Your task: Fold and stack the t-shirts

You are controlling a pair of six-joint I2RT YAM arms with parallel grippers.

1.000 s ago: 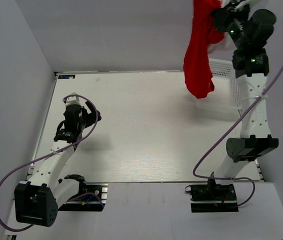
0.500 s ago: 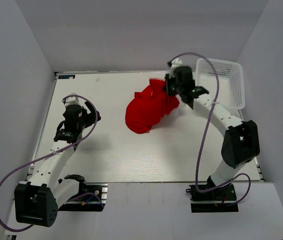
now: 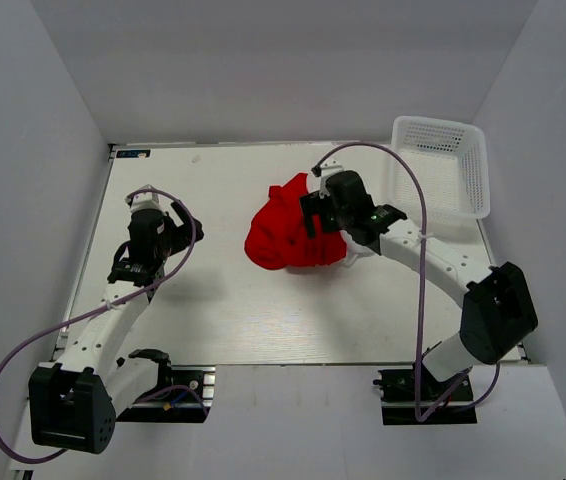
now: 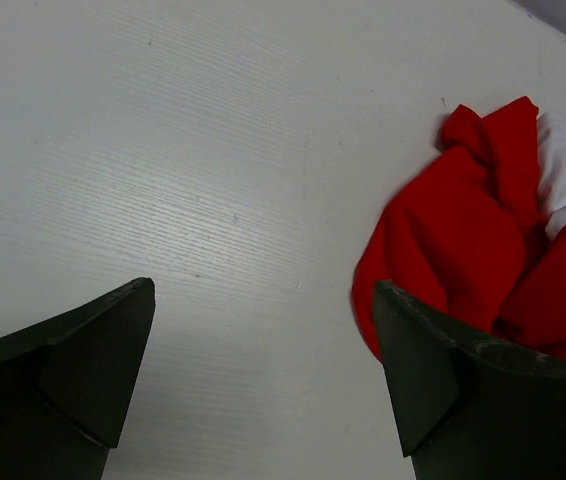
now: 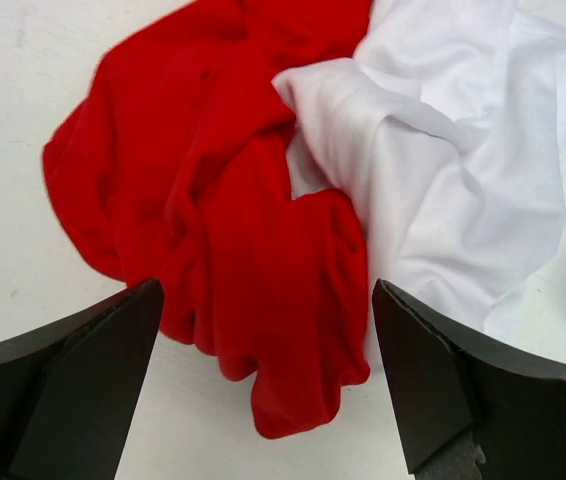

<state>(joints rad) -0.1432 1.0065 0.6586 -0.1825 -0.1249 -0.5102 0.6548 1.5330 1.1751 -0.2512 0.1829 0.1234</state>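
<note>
**Two grippers open and empty; red shirt [image 3: 281, 235] and white shirt [image 5: 463, 170] heaped in the middle of the table [image 3: 263, 310]**

Walls [image 3: 53, 150] close in the table on the left, back and right, and the arm bases line the near edge. Bare tabletop runs wide to the left of the heap and in front of it. At the far right corner sits the basket [image 3: 475, 170], apart from the heap, with the right arm stretched between them.

The right gripper [image 3: 313, 212] hangs over the right side of the heap. Its wrist view shows the jaws spread wide with nothing gripped. Whether the fingertips touch the cloth cannot be told. Below and between the fingers [image 5: 73, 370] the two shirts lie crumpled together, the red one on the left and the white one on the right. A fold of white tucks into the red where they meet.

The left gripper [image 3: 135, 268] is over bare table on the left side, well apart from the heap. Its jaws are also spread wide and hold nothing. In its wrist view the red shirt lies ahead and to the right, near the right finger [image 4: 433, 380], with a strip of white showing at its far edge.
</note>
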